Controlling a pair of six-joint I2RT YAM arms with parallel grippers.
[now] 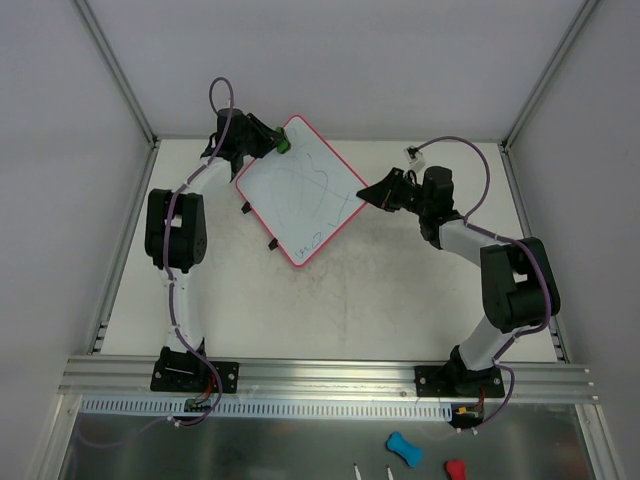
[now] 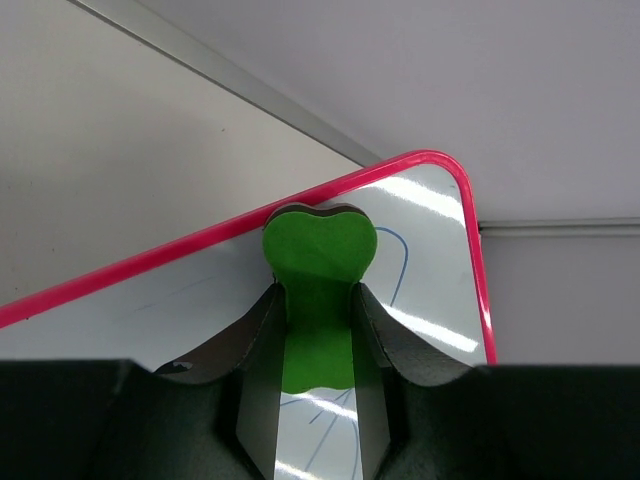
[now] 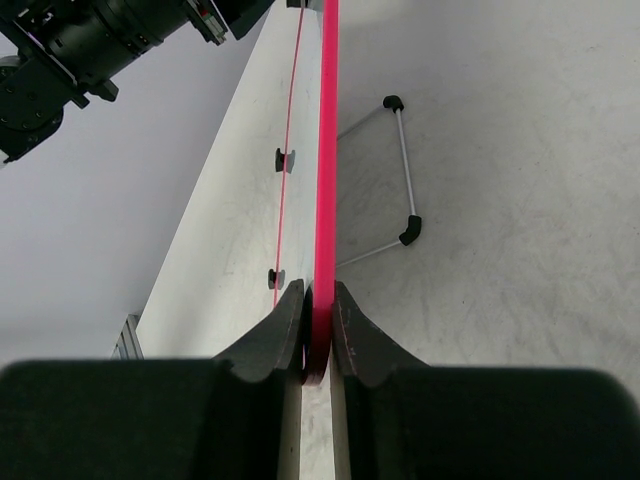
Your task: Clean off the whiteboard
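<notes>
The whiteboard (image 1: pixel 300 190), white with a red-pink rim, lies turned like a diamond at the back of the table, with faint pen lines on it. My left gripper (image 1: pixel 278 143) is shut on the green bone-shaped eraser (image 2: pixel 318 290), which rests on the board near its far corner (image 2: pixel 440 200). My right gripper (image 1: pixel 372 192) is shut on the board's right corner; in the right wrist view the red rim (image 3: pixel 325 180) runs edge-on between the fingers (image 3: pixel 272 335). Two black clips (image 1: pixel 258 226) sit on the board's lower-left edge.
The table (image 1: pixel 400 290) is walled by a metal frame at the back and sides. A wire stand (image 3: pixel 405 190) shows under the board. A blue bone-shaped eraser (image 1: pixel 403 449) and a red one (image 1: pixel 455 469) lie on the shelf in front of the arm bases.
</notes>
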